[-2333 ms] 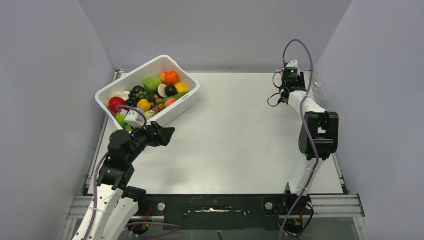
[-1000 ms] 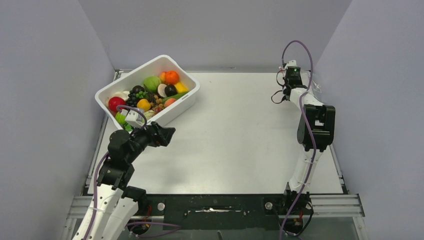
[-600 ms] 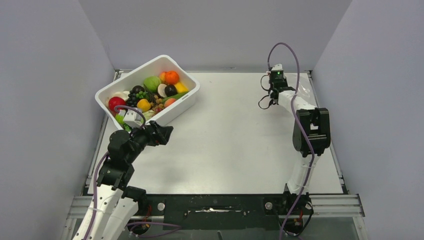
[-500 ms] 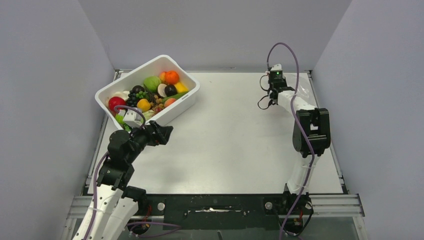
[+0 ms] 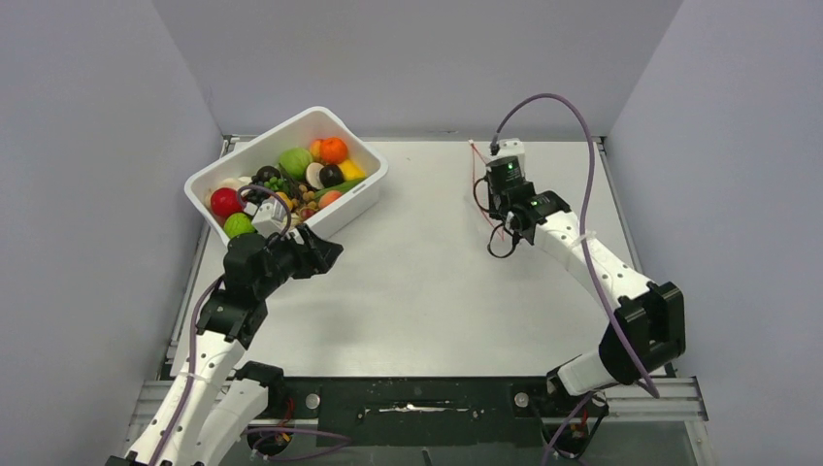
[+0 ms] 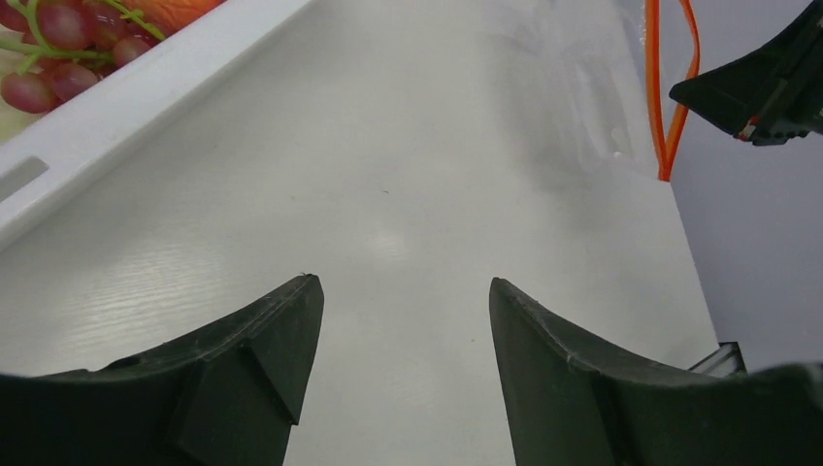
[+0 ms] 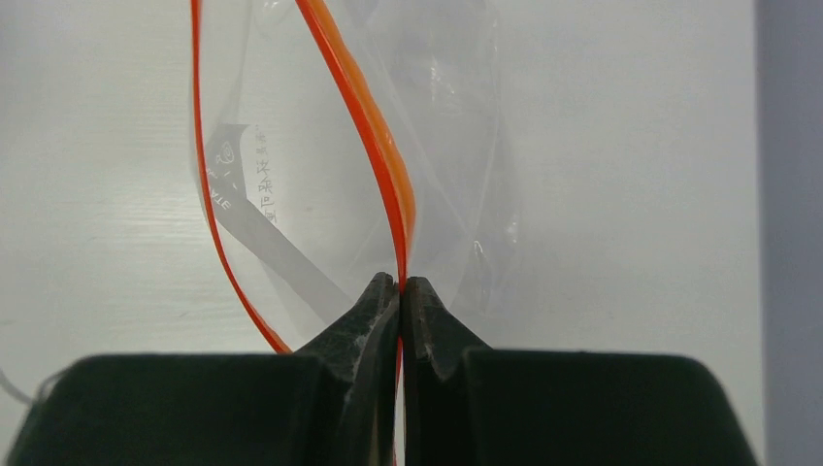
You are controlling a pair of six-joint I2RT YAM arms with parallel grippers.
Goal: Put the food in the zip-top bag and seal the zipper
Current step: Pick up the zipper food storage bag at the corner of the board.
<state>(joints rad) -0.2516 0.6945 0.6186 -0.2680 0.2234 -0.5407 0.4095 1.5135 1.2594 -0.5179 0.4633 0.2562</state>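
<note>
One clear zip-top bag (image 7: 291, 146), orange zipper (image 7: 374, 165) open

Built alike from white link shells and chunky black joint housings, left arm (image 5: 199, 383) and right arm (image 5: 594, 260). Trailed by lilac cables (image 5: 573, 102) looping off each wrist, with a green light (image 5: 511, 167) on the right wrist's block. Tipped with matte black wedges: left pincer (image 6: 403, 286) broad and curved, right pincer (image 7: 400, 282) tapering to thin tips.

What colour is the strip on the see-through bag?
The zipper is red-orange, best seen in the right wrist view.
</note>
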